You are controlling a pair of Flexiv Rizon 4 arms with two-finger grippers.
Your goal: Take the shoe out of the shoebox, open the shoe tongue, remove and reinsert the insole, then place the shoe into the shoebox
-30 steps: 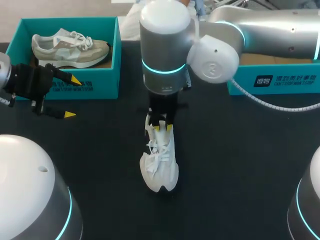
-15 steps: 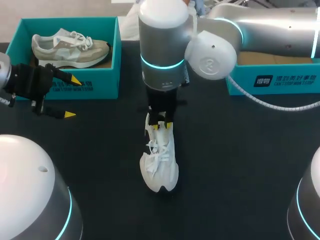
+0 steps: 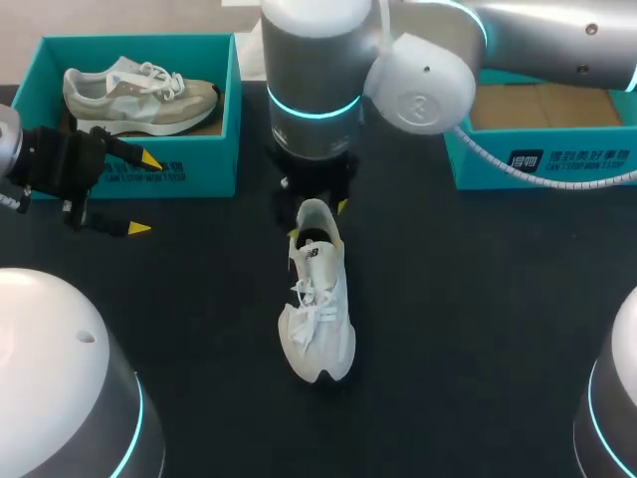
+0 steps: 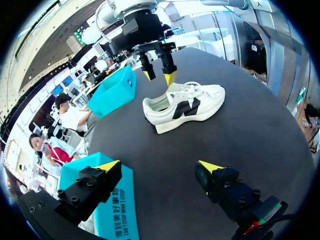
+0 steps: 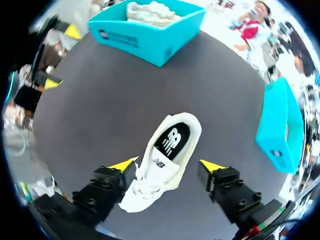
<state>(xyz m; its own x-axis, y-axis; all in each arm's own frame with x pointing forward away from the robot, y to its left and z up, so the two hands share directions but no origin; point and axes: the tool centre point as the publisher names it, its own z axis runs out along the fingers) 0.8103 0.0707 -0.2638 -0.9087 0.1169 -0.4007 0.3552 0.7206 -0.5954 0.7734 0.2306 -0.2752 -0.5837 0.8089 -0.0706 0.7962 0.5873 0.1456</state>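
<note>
Now your right end effector (image 5: 168,165) hangs released over the heel of the white shoe (image 3: 318,319). Your left end effector (image 4: 159,166), also released, sits beside the left shoebox (image 3: 199,174).

The black tabletop (image 3: 478,299) is matte and plain, and it shows equally dark in the left wrist view (image 4: 165,165) and the right wrist view (image 5: 95,105). At its far left corner stands an open-topped teal box (image 3: 211,159), its long side along the far edge and dark print on its front wall. In the box lies a grey-and-beige sneaker (image 3: 139,95) with white laces and a pale sole, heel toward the box's left wall and toe toward its right wall, filling most of the length. A brown patch of the box's floor shows by the toe. The right wrist view shows the same box (image 5: 145,37) with the sneaker (image 5: 150,12) just above its rim.
</note>
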